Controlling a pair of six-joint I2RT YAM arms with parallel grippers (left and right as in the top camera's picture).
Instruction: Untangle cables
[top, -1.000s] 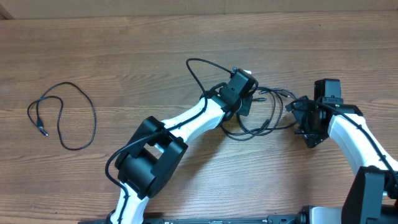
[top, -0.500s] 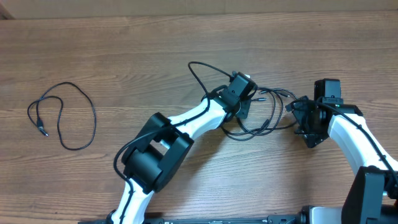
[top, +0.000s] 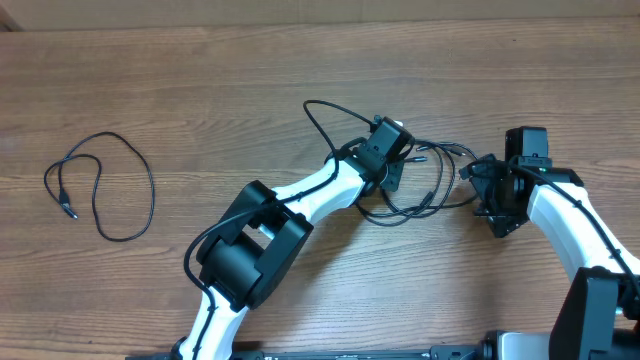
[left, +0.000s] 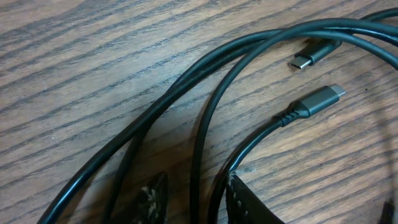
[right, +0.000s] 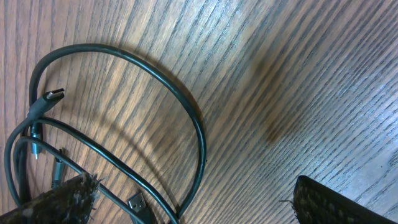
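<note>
We note left gripper (left: 196, 186): jaws partly apart, two strands of cables (left: 174, 92) between, unclamped. Plug ends (left: 320, 98) at 1 o'clock. Right gripper (right: 199, 199): spread wide, 3 o'clock of tangle, straddling one loop. Loose cable (top: 152, 190) at 9 o'clock on table (top: 250, 80).

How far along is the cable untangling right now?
Done: one cable lies alone, far left. In hand: the left pincer straddles strands of the knot; the right pincer hangs open beside it. Left: separating the knot's cables.
</note>
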